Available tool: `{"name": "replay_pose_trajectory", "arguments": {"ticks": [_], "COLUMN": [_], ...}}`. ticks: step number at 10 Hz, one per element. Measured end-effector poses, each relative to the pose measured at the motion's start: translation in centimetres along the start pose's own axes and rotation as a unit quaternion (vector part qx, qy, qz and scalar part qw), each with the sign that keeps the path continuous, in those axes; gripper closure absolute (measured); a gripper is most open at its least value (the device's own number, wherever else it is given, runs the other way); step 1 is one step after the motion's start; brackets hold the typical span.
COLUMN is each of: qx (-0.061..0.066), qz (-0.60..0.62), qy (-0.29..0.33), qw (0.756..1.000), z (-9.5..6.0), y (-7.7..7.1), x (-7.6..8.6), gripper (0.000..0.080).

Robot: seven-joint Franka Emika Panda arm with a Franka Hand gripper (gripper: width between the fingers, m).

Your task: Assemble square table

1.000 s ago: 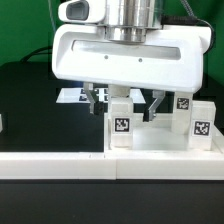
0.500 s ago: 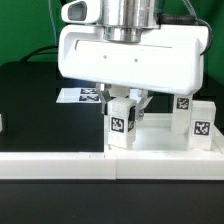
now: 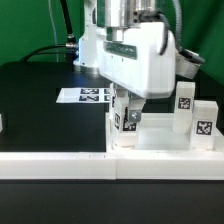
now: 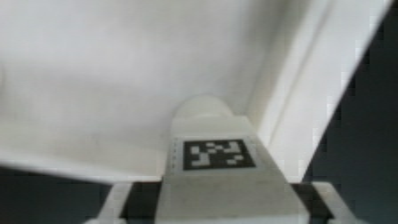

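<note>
The flat black table carries a flat printed strip of black-and-white tags, just behind the fingers. A white plastic square tray-like top rests beneath them, a long white straight rail in front.

White parts and black-and-white tags on a black surface

The short white plastic leg in the white-bodied gripper bears a black-and-white square tag, seen also in the wrist view. The white plastic square tray-like top, lower right of the frame, carries three other white tagged legs with like tags. The flat white marker board shows black-and-white tags on the matte black surface. A long white rail runs along the lower edge.
</note>
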State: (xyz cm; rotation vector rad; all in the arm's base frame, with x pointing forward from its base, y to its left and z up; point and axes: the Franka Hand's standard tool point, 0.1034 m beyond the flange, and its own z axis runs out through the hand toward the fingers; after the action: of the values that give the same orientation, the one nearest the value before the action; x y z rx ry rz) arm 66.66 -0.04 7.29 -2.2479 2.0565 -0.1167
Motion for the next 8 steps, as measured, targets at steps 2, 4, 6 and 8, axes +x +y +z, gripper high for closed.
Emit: {"name": "replay_pose_trajectory", "arguments": {"ticks": [2,4,6,8], "qx": [0.015,0.015,0.014,0.016], "qz": [0.119,0.17,0.128,-0.028], "qy": [-0.021,-0.028,-0.025,-0.014], "qw": [0.993,0.985,0.991,0.999], "z": [0.08,0.04,0.09,0.09], "y": [-0.07,-0.13,-0.09,-0.22], "x": [0.11,0.21,0.17,-0.41], "gripper": [0.0512,0.0512,0.043,0.0295]}}
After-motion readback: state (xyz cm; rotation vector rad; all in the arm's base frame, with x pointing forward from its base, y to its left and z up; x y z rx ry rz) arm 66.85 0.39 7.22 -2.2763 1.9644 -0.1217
